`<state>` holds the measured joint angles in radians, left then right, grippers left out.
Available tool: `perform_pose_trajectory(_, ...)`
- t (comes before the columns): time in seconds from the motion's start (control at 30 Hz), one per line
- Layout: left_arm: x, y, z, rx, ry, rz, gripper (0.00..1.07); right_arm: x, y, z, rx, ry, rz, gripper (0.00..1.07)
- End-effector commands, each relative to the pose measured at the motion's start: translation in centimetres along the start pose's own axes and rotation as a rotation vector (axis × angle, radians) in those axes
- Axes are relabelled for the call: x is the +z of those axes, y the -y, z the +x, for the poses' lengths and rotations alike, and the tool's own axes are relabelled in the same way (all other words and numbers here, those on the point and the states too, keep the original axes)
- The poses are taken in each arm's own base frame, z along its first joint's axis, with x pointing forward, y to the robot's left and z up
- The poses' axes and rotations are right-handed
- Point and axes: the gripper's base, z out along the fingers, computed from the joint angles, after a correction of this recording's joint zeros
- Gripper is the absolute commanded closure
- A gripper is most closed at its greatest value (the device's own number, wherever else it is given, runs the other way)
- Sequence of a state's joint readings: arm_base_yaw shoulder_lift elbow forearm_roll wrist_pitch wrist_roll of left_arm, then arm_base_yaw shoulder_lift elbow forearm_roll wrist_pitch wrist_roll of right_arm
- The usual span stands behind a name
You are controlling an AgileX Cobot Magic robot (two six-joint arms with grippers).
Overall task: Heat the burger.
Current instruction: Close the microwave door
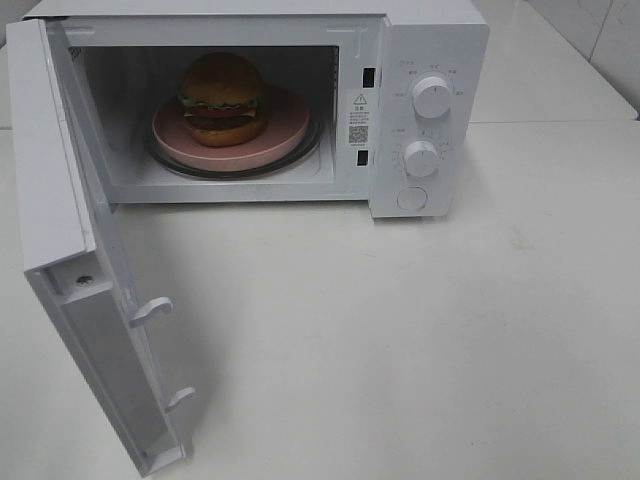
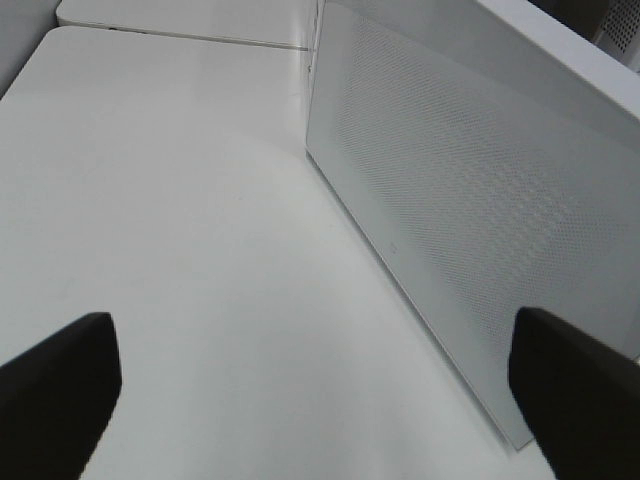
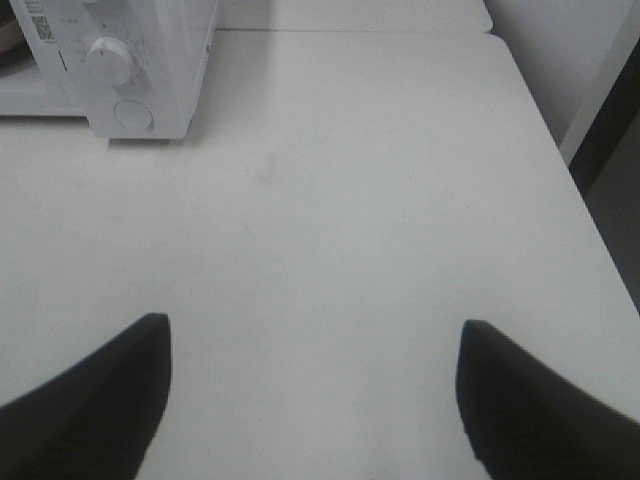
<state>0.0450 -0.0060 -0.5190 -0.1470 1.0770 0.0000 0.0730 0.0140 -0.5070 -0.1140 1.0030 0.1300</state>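
Aiming the left hand (image 2: 312, 335), wide open and empty like the right hand (image 3: 315, 325), flat at the door (image 2: 450, 200), to close it gently over the burger (image 1: 222, 98).

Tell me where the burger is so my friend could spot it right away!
Look for the white microwave on the table, its door swung wide open. Inside sits a round pink plate, and the burger stands on it. It is the only tall, brown-bunned thing there, with green lettuce peeking out.

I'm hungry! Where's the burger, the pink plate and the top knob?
burger (image 1: 222, 82), high view, top bun.
pink plate (image 1: 288, 125), high view, bare right rim.
top knob (image 1: 432, 96), high view, front face.
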Motion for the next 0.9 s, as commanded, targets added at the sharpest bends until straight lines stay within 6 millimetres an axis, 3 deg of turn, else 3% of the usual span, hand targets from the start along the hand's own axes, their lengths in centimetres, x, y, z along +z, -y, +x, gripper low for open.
perform_pose_trajectory(0.03,-0.16,-0.01,0.09,0.01,0.021,0.002,0.09,-0.45,0.07,0.43,-0.003,0.046,-0.003,0.31)
perform_pose_trajectory(0.9,-0.14,0.0,0.07,0.009,0.019,0.003,0.09,-0.42,0.02,0.42,-0.002,0.043,-0.009,0.31)
